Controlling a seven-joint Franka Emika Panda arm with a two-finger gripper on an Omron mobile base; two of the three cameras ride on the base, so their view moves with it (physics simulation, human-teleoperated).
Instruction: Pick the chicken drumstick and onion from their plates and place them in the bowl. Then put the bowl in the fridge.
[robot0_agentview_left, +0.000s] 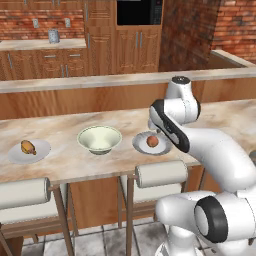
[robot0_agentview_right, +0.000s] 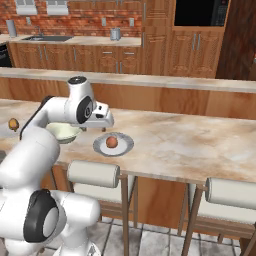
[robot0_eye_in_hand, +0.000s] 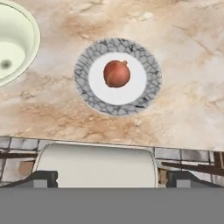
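Gripper (robot0_eye_in_hand: 112, 177) high over counter edge, jaws spread wide, nothing between them. Onion (robot0_eye_in_hand: 117, 73) centred on its plate (robot0_eye_in_hand: 148, 94), straight ahead along the hand's line, slightly off-centre, well below. Round, so no long axis to match. Bowl (robot0_agentview_left: 99, 139) just beside that plate; chicken drumstick (robot0_agentview_left: 28, 147) on far plate, beyond bowl. Onion looks the nearer pick.
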